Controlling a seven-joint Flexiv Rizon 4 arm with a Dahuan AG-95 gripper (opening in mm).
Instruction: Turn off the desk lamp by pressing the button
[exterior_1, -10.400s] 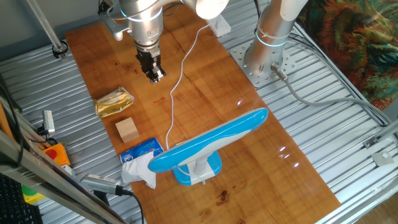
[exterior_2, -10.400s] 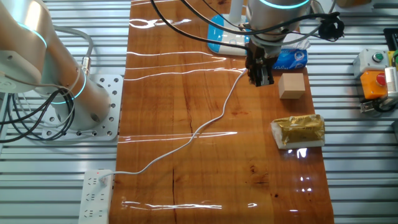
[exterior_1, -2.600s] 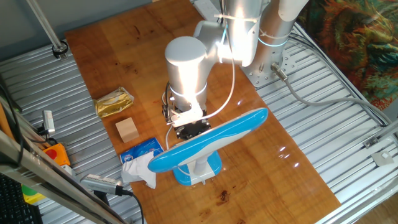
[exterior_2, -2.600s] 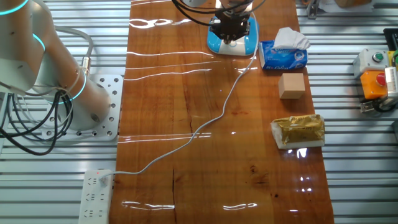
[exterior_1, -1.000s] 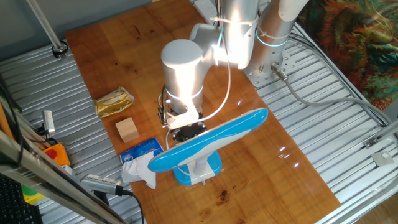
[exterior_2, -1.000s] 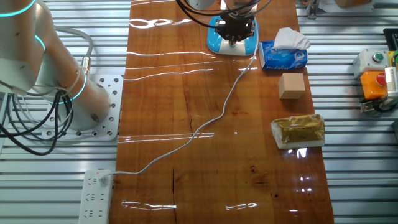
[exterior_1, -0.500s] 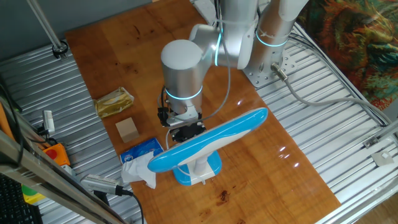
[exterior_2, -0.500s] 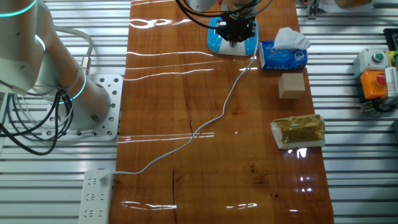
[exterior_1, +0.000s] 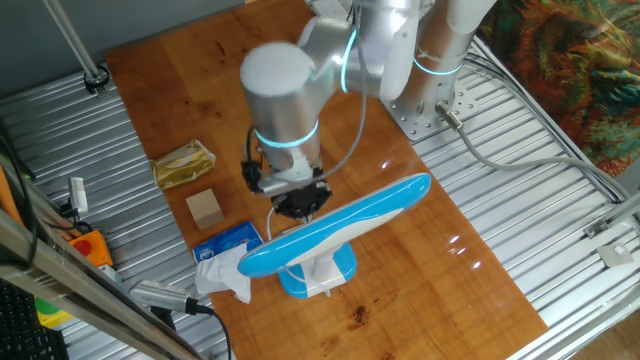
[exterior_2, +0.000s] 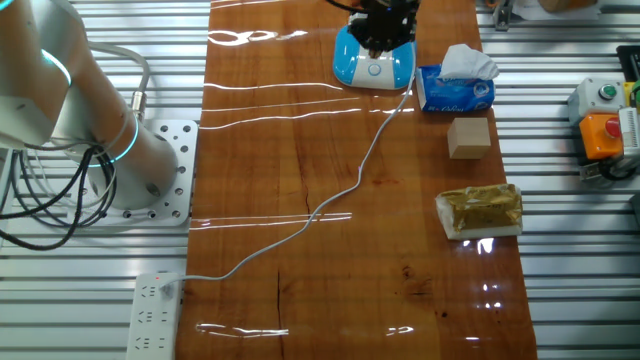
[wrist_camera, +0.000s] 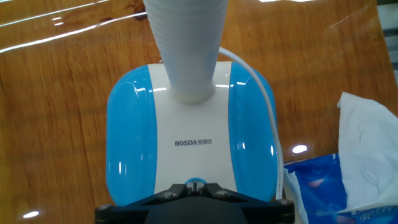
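The desk lamp has a long bright-blue head (exterior_1: 340, 225), a white stem (wrist_camera: 186, 50) and a round blue-and-white base (exterior_2: 375, 62). Its button (exterior_2: 375, 70) is a small ring at the near edge of the base; the hand view shows only its top arc (wrist_camera: 196, 181). My gripper (exterior_1: 298, 205) hangs beside the head, just above the base. In the other fixed view the gripper (exterior_2: 383, 30) is above and behind the button, apart from it. In the hand view the gripper (wrist_camera: 196, 186) has its fingertips touching each other, empty. The thin white cord (exterior_2: 350, 190) runs off the base.
A blue-and-white tissue packet (exterior_2: 455, 90) lies right beside the base, with a wooden block (exterior_2: 469, 137) and a gold packet (exterior_2: 480, 212) further along. The cord ends at a power strip (exterior_2: 155, 305). A second arm's base (exterior_2: 150, 170) stands off the board.
My gripper has lifted up off the lamp base over the last half second. The button, covered by the fingertips before, now shows in the other fixed view.
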